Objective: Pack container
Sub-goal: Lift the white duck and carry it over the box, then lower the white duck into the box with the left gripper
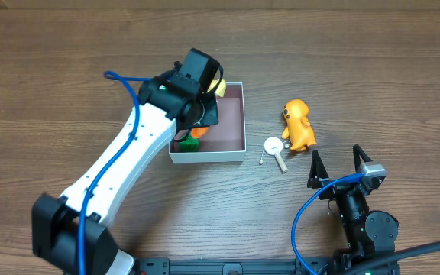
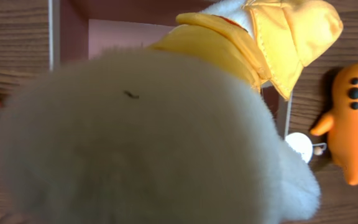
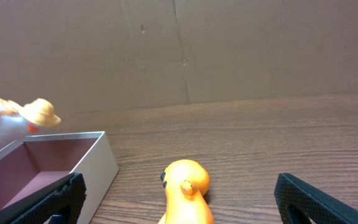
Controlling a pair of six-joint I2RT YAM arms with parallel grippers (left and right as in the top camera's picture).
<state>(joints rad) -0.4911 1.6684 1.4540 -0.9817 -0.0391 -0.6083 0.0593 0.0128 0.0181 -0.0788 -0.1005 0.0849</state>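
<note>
L fingers [image 1: 208,113] tight on plush [image 2: 142,143]; R fingers [image 3: 316,199] wide

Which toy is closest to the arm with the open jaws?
The orange figure, on the table right of the container; the white plush in the yellow hat is farther off, above it.

A white plush toy [image 2: 135,143] in yellow fills the view — container [image 2: 73,31] behind, orange toy [image 2: 356,124] right.
</note>
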